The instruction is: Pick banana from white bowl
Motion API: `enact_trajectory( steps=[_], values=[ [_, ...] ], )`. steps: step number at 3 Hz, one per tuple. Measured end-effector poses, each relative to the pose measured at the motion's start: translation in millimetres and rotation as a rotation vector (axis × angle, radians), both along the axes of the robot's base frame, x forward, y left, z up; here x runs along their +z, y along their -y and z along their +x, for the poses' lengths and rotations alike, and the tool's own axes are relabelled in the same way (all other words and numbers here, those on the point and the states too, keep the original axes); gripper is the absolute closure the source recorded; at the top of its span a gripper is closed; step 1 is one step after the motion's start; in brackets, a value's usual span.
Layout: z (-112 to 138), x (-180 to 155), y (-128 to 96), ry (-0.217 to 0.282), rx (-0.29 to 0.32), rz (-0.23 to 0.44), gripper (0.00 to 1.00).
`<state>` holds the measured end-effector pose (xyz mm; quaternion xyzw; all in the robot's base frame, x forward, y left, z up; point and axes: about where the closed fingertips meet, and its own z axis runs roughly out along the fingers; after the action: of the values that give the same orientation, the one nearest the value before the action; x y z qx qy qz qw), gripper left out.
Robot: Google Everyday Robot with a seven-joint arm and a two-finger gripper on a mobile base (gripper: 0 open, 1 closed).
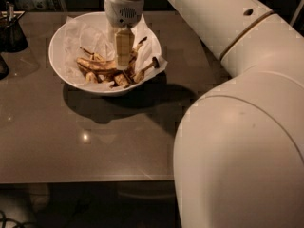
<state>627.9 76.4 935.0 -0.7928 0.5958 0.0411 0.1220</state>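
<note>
The white bowl (59, 65) stands on the table at the upper left, lined with crinkled white paper. The banana (95, 66), long, dull yellow and mottled brown, lies across the bowl's bottom among shorter brown-black pieces. My gripper (123, 64) reaches straight down toward the bowl from above. Its tip is above the right end of the banana and the pieces. The near finger (123, 49) hides what lies behind it.
A small dark container (12, 30) stands at the table's far left edge, with another dark object (3, 66) below it. My large white arm (237, 127) fills the right side of the view. The brown table (95, 137) runs to a front edge low in the view.
</note>
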Motion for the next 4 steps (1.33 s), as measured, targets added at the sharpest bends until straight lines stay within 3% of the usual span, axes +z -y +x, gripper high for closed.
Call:
enact_trajectory(
  steps=[3,4],
  values=[
    [4.6,-13.5,-7.5,-0.058,-0.025,0.02,0.37],
    [5.3,-17.0,-10.1,-0.072,-0.029,0.026,0.43]
  ],
)
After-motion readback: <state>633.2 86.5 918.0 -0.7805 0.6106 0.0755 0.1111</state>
